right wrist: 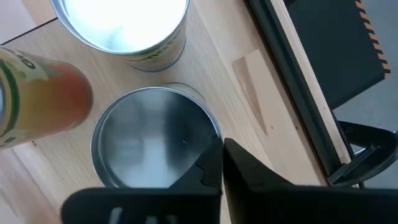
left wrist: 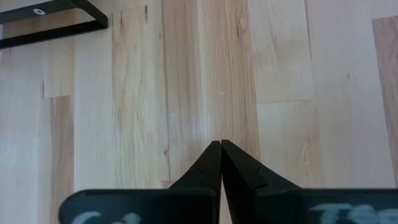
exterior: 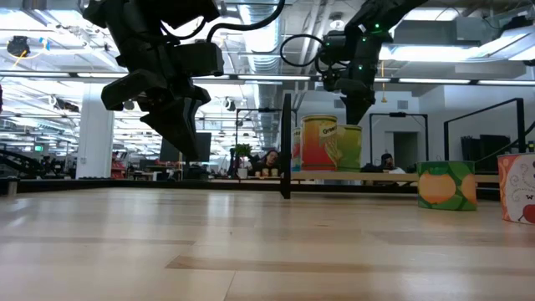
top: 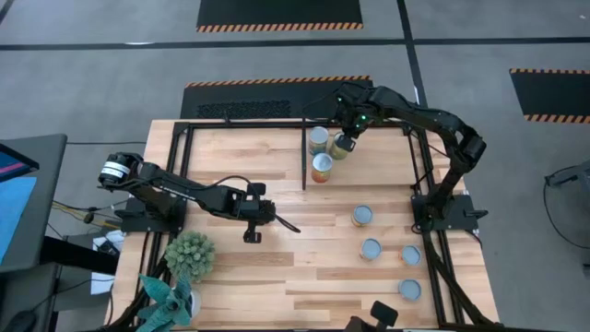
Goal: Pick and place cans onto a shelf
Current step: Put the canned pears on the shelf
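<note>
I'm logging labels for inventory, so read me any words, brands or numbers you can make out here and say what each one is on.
Yellow-and-orange can by the shelf divider, low view: a green word starting "Or", the rest unreadable.
White can at that view's right edge: a cartoon drawing, no readable letters.
Tipped can in the right wrist view: lettering too blurred to read.
Orange-print can: no text visible.
</note>
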Tool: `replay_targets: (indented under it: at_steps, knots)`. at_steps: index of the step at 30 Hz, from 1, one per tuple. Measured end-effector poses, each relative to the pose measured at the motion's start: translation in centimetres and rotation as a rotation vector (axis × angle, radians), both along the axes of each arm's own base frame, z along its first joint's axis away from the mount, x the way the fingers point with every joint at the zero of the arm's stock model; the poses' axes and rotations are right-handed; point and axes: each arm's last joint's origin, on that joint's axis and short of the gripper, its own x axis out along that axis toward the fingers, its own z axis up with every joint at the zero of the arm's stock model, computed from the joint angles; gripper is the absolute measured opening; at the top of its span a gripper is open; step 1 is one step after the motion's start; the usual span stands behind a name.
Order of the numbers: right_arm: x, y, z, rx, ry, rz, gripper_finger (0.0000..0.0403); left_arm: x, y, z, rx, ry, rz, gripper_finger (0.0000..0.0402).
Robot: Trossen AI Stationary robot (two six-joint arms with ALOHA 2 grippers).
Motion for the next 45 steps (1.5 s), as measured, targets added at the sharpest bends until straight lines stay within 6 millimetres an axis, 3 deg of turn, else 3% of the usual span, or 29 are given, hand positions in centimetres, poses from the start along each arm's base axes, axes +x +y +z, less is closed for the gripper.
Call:
replay_targets:
  at_steps: [7,13,18,23,31,40,45]
  knots:
    - [0.0,0.0,0.0,-0.001,0.0,0.0,0.0068,0.0,0.0,0.0,0.0,0.0,0.0,0.0]
    - [0.2,-0.2,0.2,-0.045,-0.008,-0.009,0.0075,0.0,0.0,0.0,0.0,0.0,0.0,0.0]
    - [0.1,-0.2,2.0,-0.06,0.002,-0.019,0.0075,0.0,0.0,0.0,0.0,0.0,0.0,0.0]
    - [-0.1,2.1,3.6,0.07,0.063,-0.013,0.0075,0.0,0.0,0.0,-0.001,0.0,0.002,0.0]
    - [1.3,7.1,1.3,0.19,0.199,0.117,0.0075,0.0,0.0,0.0,0.001,0.0,-0.001,0.0]
    - [4.0,12.0,-2.0,0.046,0.2,0.257,0.0072,0.0,0.0,0.0,0.003,0.001,-0.004,0.0]
    - [3.3,11.5,-1.8,-0.09,0.308,0.221,0.0064,0.0,0.0,0.0,0.004,0.001,-0.006,0.0]
